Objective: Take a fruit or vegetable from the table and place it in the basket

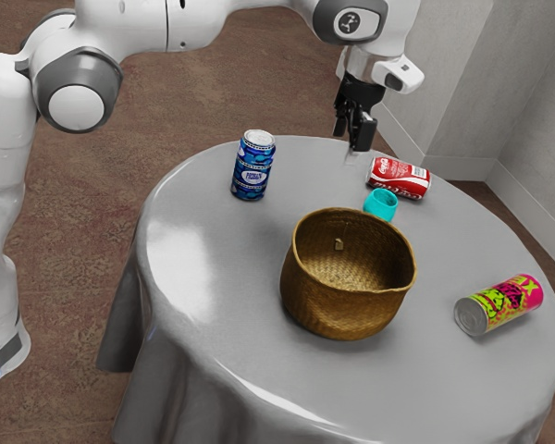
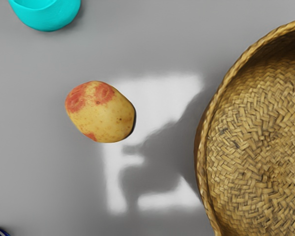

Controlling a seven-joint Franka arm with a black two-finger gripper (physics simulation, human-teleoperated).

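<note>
Bench (image 1: 199,301): looks smooth, so uneven finger contact may make your target skid. Basket (image 1: 342,314): if you descend off-line, you may clip its wall. End effector (image 1: 351,140): above the bench, fingers parted, nothing held. Potato (image 2: 101,112): on the bench beside the basket, apart from it — rounded, so your off-centre grip could roll it away.

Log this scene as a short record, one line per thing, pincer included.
potato: on the table, outside the basket
basket: mouth up
cyan container: near the red can
red can: on its side
blue can: upright
yellow-and-pink can: on its side
pincer: raised, open, holding nothing
</note>
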